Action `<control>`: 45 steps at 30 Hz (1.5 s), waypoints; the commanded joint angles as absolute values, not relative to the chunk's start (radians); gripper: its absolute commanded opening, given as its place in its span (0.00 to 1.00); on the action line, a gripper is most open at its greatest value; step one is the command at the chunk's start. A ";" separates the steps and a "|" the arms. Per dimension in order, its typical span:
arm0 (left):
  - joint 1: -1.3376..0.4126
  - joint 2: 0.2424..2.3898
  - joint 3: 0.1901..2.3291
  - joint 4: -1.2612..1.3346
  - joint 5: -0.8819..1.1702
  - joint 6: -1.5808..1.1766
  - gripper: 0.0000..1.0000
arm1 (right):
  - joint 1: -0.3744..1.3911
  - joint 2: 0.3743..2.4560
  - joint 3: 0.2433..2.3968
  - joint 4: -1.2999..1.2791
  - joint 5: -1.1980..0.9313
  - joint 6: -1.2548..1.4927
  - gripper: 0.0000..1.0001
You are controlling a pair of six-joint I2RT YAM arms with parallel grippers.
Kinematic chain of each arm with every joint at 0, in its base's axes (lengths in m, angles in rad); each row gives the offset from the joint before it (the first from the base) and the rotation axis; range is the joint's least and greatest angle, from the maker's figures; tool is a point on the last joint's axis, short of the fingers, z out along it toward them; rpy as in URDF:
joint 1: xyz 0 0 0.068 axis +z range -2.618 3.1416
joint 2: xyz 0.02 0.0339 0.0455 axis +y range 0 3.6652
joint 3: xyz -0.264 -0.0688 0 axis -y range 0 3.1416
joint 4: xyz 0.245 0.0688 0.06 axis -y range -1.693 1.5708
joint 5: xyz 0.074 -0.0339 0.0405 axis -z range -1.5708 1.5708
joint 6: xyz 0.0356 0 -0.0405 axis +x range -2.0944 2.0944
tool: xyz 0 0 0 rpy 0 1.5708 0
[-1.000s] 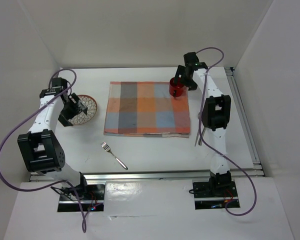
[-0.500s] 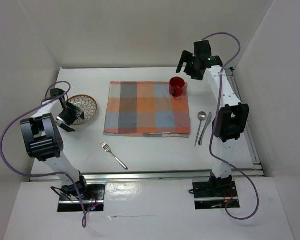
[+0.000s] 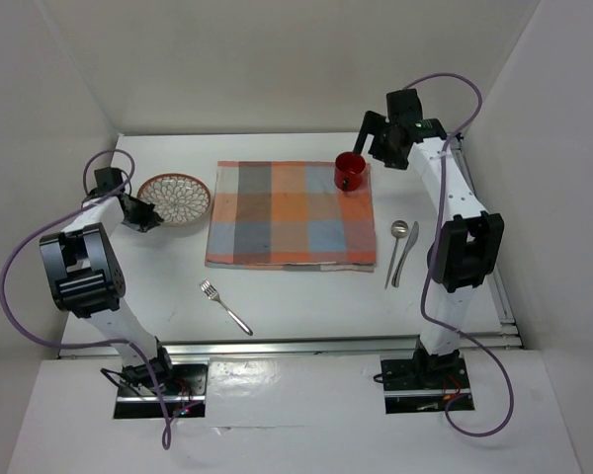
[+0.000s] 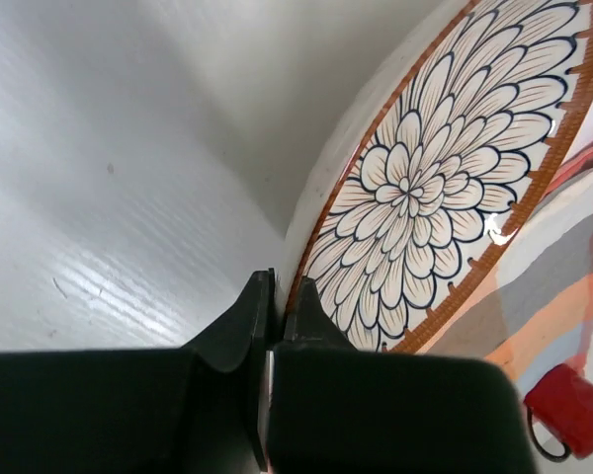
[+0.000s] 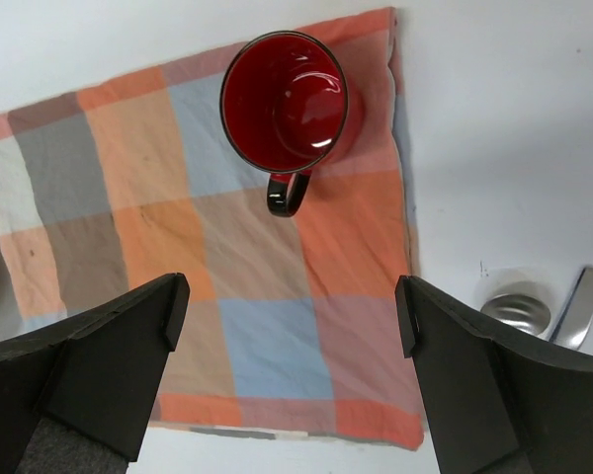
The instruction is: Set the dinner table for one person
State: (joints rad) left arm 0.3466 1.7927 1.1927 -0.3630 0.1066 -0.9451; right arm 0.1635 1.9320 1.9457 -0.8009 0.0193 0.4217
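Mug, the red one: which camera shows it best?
The right wrist view: the mug is seen whole from above, empty, handle clear, on the mat. The top view shows it small on the mat's far right corner; the left wrist view catches only a piece at the frame's corner.

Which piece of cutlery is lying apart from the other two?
The fork, alone near the mat's front-left corner; the spoon and knife lie side by side on its right.

Left gripper point(image 4: 274, 326) pinched onto rim of plate point(image 4: 445, 178), jaws nearly together. Plate: petal pattern, brown edge. White dinner table point(image 4: 109, 148) left of plate, shadowed along its rim. Checked cloth point(image 4: 544, 296) right of plate. Red mug point(image 4: 568, 410) beyond, lower right.
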 commanded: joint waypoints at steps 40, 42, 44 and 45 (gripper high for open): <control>-0.222 2.031 1.644 -0.282 0.523 -0.747 0.00 | -0.031 1.355 1.198 -0.859 -0.006 0.440 0.98; -0.232 2.055 1.657 -0.282 0.523 -0.756 0.00 | -0.031 1.355 1.187 -0.859 -0.006 0.440 0.97; -0.232 2.072 1.667 -0.273 0.523 -0.756 0.00 | -0.040 1.355 1.161 -0.847 -0.015 0.440 0.97; -0.232 2.083 1.683 -0.287 0.523 -0.756 0.00 | -0.040 1.355 1.143 -0.836 -0.024 0.440 0.97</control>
State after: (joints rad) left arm -0.2295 2.0972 1.5890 -0.4007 0.4046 -0.7155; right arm -0.0273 1.3815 1.1809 -0.8436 -0.0093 0.4301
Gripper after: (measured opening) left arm 0.098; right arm 0.969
